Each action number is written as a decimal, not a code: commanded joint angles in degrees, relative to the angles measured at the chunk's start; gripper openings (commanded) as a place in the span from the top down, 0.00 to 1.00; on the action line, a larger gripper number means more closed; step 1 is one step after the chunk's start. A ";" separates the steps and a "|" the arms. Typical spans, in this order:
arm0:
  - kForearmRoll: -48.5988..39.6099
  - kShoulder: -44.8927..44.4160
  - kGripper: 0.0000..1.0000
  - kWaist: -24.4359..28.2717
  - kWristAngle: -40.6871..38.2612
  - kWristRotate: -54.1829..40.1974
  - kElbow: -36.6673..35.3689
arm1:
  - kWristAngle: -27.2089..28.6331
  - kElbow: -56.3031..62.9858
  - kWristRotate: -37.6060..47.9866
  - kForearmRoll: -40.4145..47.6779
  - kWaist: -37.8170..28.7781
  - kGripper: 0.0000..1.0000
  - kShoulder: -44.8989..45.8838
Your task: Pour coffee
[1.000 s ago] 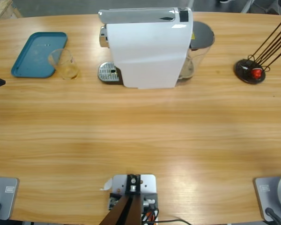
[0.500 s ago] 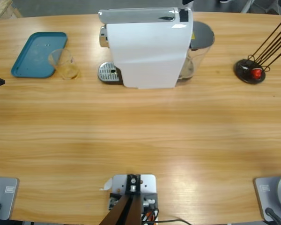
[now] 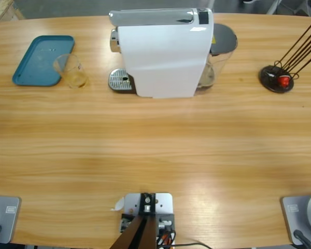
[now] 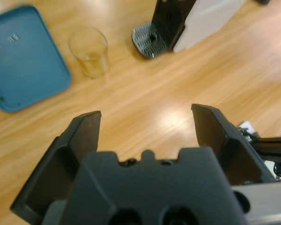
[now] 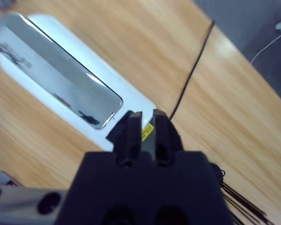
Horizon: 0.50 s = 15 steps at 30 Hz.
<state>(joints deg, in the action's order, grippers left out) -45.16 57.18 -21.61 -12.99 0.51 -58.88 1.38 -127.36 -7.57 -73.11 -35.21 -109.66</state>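
A blue tray is lying at the far left of the wooden bench, and nothing is sitting on it. A small clear tumbler is standing upright on the wood, just beside the tray's right edge. It is looking faintly yellow, and no dark coffee is showing inside it. To its right a big white coffee machine is standing with its round metal drip plate poking out toward the tumbler. Far to the right a black stand with thin dark rods is sitting near the bench's edge. No arm is showing in the high view. The left pincer is hanging above the bench with its jaws wide apart, holding nothing, and the tumbler and tray are lying beyond it. The right pincer is floating over the top of the coffee machine with its jaws pressed together, gripping nothing.
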 commanded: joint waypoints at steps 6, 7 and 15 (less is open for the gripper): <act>39.93 8.42 0.11 8.97 -1.97 2.18 27.06 | 0.82 34.36 8.34 13.61 -0.13 0.00 23.90; 42.23 11.42 0.12 8.95 -2.90 1.99 27.64 | 0.80 35.48 8.60 14.09 -0.13 0.00 24.79; 52.48 24.68 0.12 7.23 -8.00 -9.58 27.82 | 1.06 38.43 8.39 15.53 -0.13 0.01 27.48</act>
<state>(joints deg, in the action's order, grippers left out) 1.29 72.57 -13.45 -18.90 -1.41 -32.92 1.54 -92.33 0.58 -58.85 -35.22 -84.68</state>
